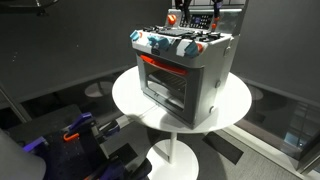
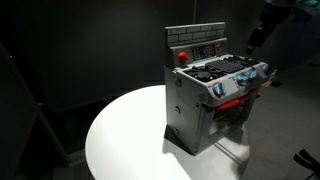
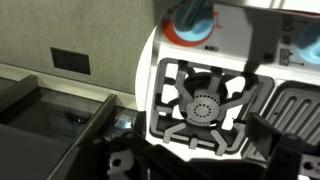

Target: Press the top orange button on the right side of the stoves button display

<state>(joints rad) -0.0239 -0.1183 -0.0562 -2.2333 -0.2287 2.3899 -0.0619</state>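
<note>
The grey toy stove stands on a round white table in both exterior views. Its dark upright button display rises at the back, with a red button at its left. The panel also shows in an exterior view. The orange buttons are small but visible. My gripper hangs above the stove's right end, apart from the panel. In the wrist view the gripper is over a grey burner, near a blue knob. The fingers look spread and empty.
The white table has bare room around the stove. A blue and orange object lies low beside the table. Dark walls surround the scene. A dark patch on the floor shows in the wrist view.
</note>
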